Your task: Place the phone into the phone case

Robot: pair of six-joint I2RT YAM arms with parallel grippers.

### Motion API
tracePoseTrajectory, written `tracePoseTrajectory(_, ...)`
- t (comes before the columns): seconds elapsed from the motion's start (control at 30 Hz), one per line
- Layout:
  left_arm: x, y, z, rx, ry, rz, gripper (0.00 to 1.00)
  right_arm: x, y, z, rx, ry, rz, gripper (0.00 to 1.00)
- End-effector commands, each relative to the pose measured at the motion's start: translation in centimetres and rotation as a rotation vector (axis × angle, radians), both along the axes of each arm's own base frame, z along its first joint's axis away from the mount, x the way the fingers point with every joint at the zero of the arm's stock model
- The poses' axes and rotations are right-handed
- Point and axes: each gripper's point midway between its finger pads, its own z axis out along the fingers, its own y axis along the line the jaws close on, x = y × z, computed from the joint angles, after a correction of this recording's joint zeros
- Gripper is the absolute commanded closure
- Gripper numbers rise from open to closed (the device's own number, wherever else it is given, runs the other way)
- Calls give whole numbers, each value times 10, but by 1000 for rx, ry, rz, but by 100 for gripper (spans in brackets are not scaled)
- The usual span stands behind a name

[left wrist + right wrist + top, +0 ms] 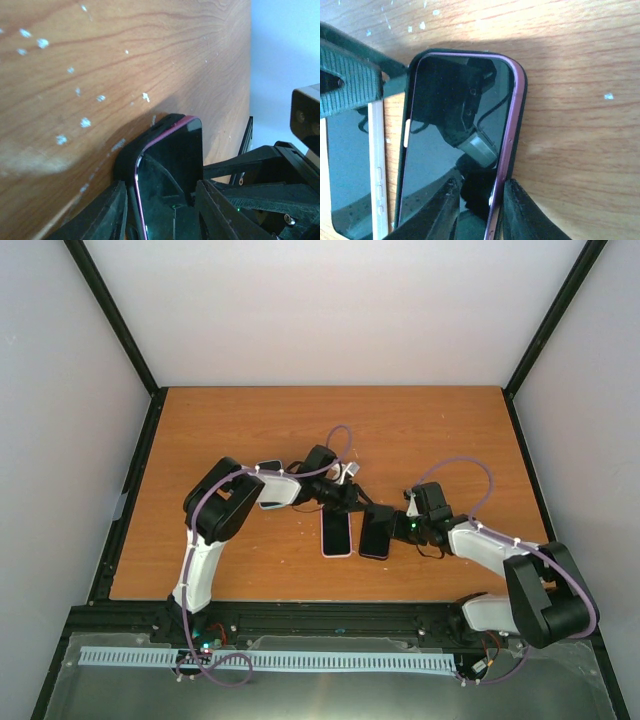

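Note:
A dark phone with a purple frame [375,540] lies screen up on the wooden table, seated in a black phone case [521,115]. In the right wrist view the phone [455,100] fills the middle. My right gripper [480,200] straddles its long right edge, one finger on the glass and one outside the case; it also shows in the top view [392,528]. My left gripper [368,508] is at the phone's far end. In the left wrist view the cased corner [125,155] and the phone [170,165] sit between its fingers [100,215], which are open.
A second phone with a pale pink edge [336,533] lies flat just left of the cased phone, also in the right wrist view [350,175]. The left arm's finger [350,85] reaches in beside it. Black frame rails border the table [250,430].

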Motion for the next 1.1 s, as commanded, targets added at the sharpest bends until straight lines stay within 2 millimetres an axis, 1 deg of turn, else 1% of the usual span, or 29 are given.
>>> tracePoseTrajectory(0.0, -20, -11, 24, -25, -50, -68, 61, 3, -10, 13, -45, -50, -37, 73)
tracePoseTrajectory(0.13, -22, -5, 26, 3, -64, -58, 60, -5, -22, 21, -83, -57, -76, 61)
tracePoseTrajectory(0.23, -22, 1, 27, 15, -75, -44, 57, -12, -27, 21, -83, -47, -93, 53)
tracePoseTrajectory(0.3, -22, 3, 25, 17, -76, -42, 56, -17, -26, 19, -71, -32, -95, 45)
tracePoseTrajectory(0.43, -25, 11, 9, 43, -43, -36, 56, -21, -17, 16, -2, -20, -94, 36)
tracePoseTrajectory(0.53, -27, 16, 4, 54, -40, -28, 56, -23, -14, 13, 32, -14, -100, 33)
tracePoseTrajectory(0.63, -28, 20, 3, 59, -45, -24, 56, -23, -10, 6, 60, 3, -99, 32)
tracePoseTrajectory(0.77, -34, 25, 2, 55, -37, -29, 56, -24, -3, -1, 107, 25, -108, 30)
tracePoseTrajectory(0.93, -43, 26, 4, 18, -12, -45, 56, -15, 0, 4, 162, -5, -157, 26)
tracePoseTrajectory(1.07, -49, 25, 3, -1, 16, -56, 56, -9, 9, 10, 227, -7, -163, 23)
